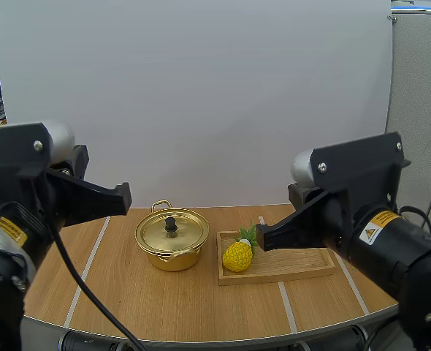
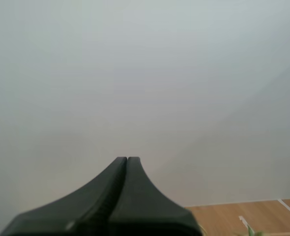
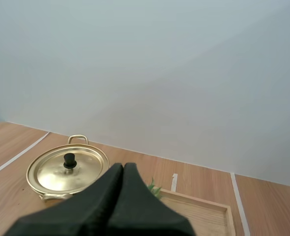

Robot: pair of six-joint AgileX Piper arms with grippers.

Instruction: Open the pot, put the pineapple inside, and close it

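Observation:
A gold pot (image 1: 172, 240) stands mid-table with its lid on, a black knob (image 1: 170, 223) in the lid's middle. To its right a yellow pineapple (image 1: 239, 254) with green leaves lies on the near left end of a wooden tray (image 1: 303, 265). My left gripper (image 1: 125, 196) hangs shut, high and left of the pot; its fingers (image 2: 127, 167) lie together as one wedge. My right gripper (image 1: 260, 240) is shut just right of the pineapple's leaves, above the tray. From the right wrist the fingers (image 3: 123, 169) point past the lidded pot (image 3: 67, 168) and the tray (image 3: 204, 211).
White tape lines (image 1: 88, 267) run across the wooden table, whose curved front edge (image 1: 201, 338) lies close to the arms' bases. A plain white wall (image 1: 201, 102) stands behind the table.

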